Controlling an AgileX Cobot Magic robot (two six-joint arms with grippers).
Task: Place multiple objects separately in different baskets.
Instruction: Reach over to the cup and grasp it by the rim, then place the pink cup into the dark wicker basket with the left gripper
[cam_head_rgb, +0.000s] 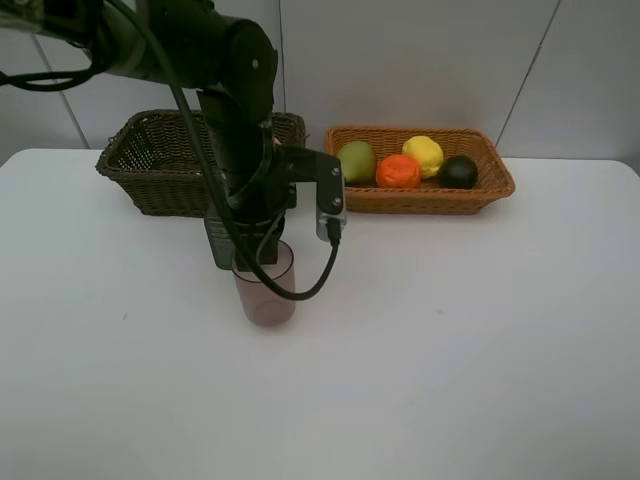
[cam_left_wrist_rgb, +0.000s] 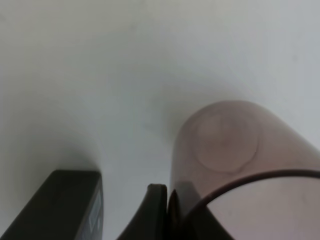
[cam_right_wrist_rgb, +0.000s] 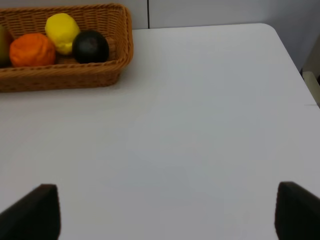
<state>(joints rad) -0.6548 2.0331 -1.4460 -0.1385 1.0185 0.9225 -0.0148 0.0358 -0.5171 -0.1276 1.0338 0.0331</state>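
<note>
A translucent pink cup (cam_head_rgb: 266, 290) (cam_left_wrist_rgb: 235, 150) stands upright on the white table, in front of the dark brown-green basket (cam_head_rgb: 140, 160). My left gripper (cam_head_rgb: 262, 250) (cam_left_wrist_rgb: 170, 197) comes down on it from above and is shut on the cup's rim wall, one finger outside and one inside. The light orange-tan basket (cam_head_rgb: 490, 185) (cam_right_wrist_rgb: 120, 55) holds a pear (cam_head_rgb: 356, 161), an orange (cam_head_rgb: 398, 171) (cam_right_wrist_rgb: 32, 49), a lemon (cam_head_rgb: 424, 155) (cam_right_wrist_rgb: 62, 32) and a dark green round fruit (cam_head_rgb: 459, 171) (cam_right_wrist_rgb: 90, 46). My right gripper (cam_right_wrist_rgb: 165, 215) hangs open over bare table, apart from everything.
The dark basket's inside is only partly covered by my left arm. The table's right edge (cam_right_wrist_rgb: 295, 55) runs close to my right gripper.
</note>
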